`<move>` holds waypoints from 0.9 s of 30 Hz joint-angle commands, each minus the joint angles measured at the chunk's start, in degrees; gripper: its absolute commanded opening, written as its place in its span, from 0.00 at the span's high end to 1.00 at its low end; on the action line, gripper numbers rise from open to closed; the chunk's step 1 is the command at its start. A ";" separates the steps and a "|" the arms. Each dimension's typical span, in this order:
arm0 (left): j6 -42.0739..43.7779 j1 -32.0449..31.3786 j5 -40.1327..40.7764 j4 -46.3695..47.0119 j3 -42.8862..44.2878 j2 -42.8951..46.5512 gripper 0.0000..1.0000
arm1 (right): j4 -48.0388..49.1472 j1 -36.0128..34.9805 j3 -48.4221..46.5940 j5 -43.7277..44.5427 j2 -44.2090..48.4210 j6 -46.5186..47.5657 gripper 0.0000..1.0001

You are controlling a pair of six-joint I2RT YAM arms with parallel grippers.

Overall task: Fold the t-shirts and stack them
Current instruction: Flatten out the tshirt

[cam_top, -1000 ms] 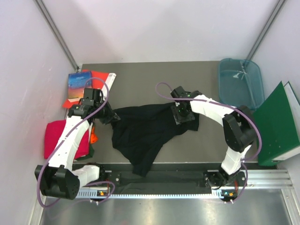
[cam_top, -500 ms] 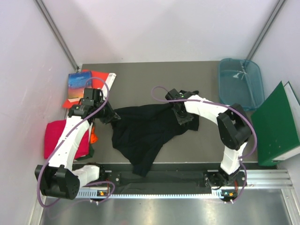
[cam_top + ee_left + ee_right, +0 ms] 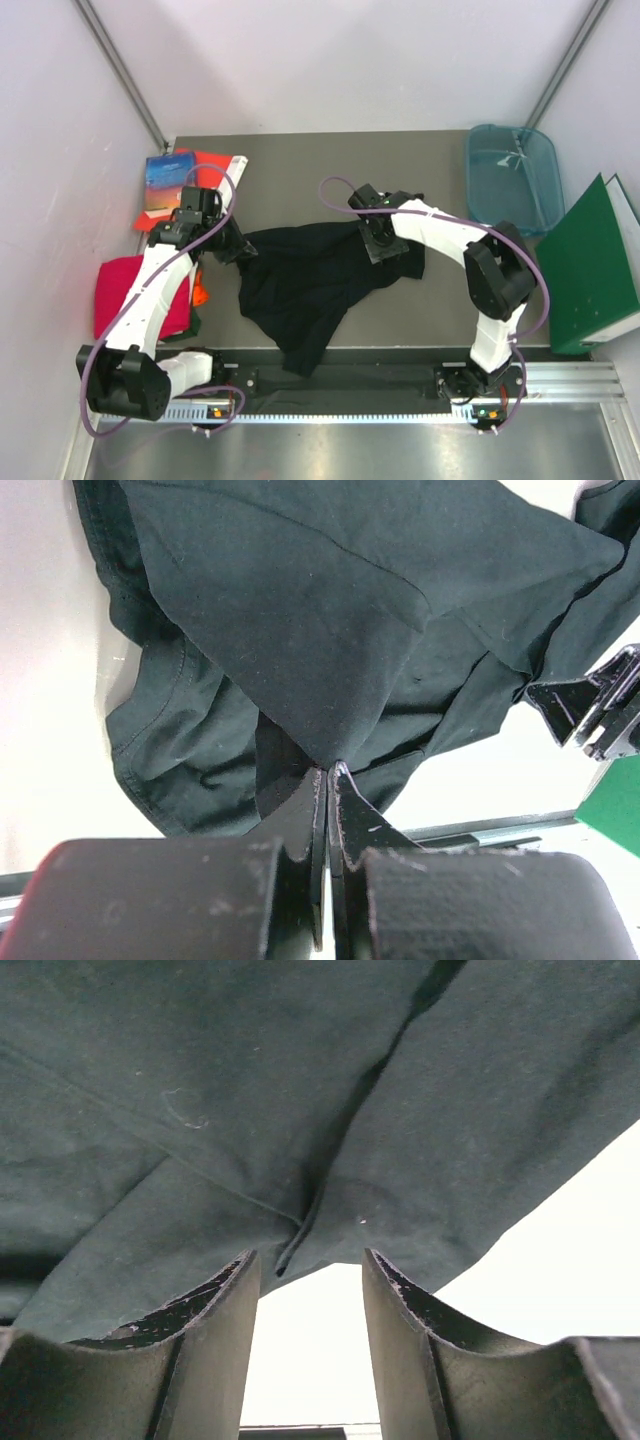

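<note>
Pinches the black t-shirt (image 3: 310, 285) by its left edge in the fully closed left hand (image 3: 328, 770). Poises the right hand (image 3: 305, 1260), half-spread and gripping nothing, at the far-right hem. Sprawls crumpled mid surface (image 3: 300, 160), long axis diagonal between both.

Matt, soft cloth: black t-shirt (image 3: 300, 290)

No writing, label, brand or number can be read in any view. The only printed surface is the cover of the blue book (image 3: 166, 182), which lies to the far left of the black t-shirt (image 3: 300, 285). Its print is too small and blurred to make out. The close views of the black t-shirt show plain cloth only.
</note>
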State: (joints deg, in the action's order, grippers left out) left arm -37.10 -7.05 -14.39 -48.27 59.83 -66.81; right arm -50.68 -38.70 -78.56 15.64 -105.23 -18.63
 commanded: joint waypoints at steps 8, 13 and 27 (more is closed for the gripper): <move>2.91 0.11 -0.72 1.51 0.72 -0.08 1.00 | 1.54 -1.91 -1.06 1.58 -3.75 -2.28 0.70; 3.35 0.11 -0.55 1.34 0.55 0.18 1.00 | 0.14 -1.91 -2.03 4.13 -6.38 -2.37 0.70; 4.93 0.11 -0.20 1.34 0.46 -0.08 1.00 | -1.09 -1.99 -1.06 10.11 -5.87 -2.99 1.00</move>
State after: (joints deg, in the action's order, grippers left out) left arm -33.28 -7.05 -14.52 -48.14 59.83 -67.18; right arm -50.54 -40.12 -78.85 21.37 -112.29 -21.19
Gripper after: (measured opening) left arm 0.011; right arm 0.022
